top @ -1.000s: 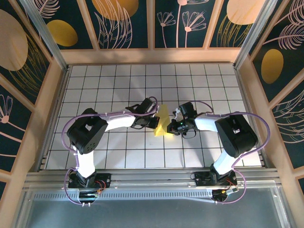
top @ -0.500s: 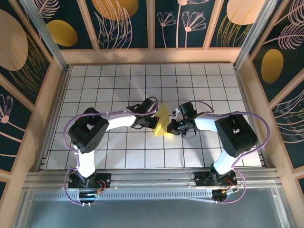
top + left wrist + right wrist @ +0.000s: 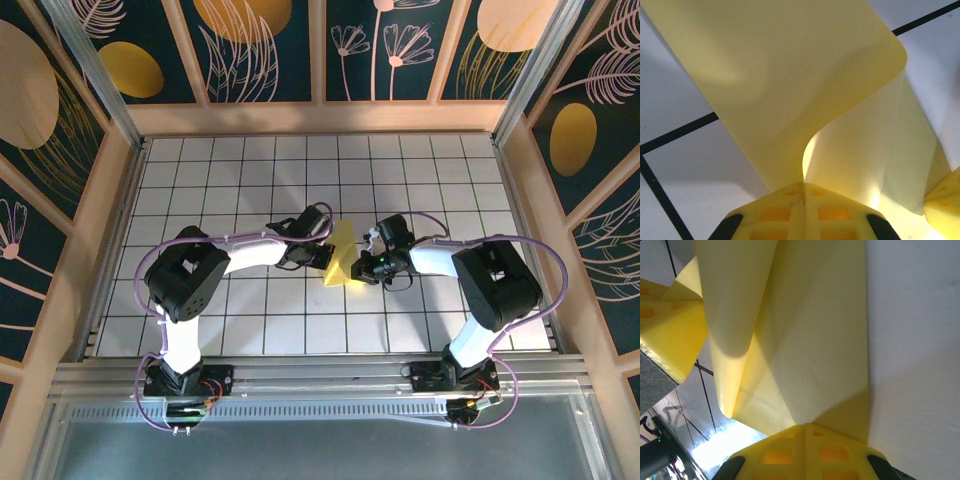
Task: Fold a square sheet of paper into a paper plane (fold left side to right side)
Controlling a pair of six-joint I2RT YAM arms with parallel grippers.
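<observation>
The square sheet of paper [image 3: 343,258], pale yellow and folded into a pointed shape, sits at the table's middle between both arms. My left gripper [image 3: 328,258] is at its left edge. In the left wrist view this gripper [image 3: 804,184] is shut on a lifted, curling flap of the paper [image 3: 790,75], which runs into the seam between the fingertips. My right gripper [image 3: 362,268] is at the paper's lower right. In the right wrist view it [image 3: 804,426] is shut, with its tips against the creased paper [image 3: 810,340]. Whether paper lies between these tips I cannot tell.
White tiles with black grid lines [image 3: 250,180] surround the paper. Wooden rails [image 3: 320,118] and patterned walls close in the table. The left gripper's yellow finger [image 3: 670,335] stands close by in the right wrist view.
The left arm's elbow has edged slightly to the right. The paper and both grippers hold their places.
</observation>
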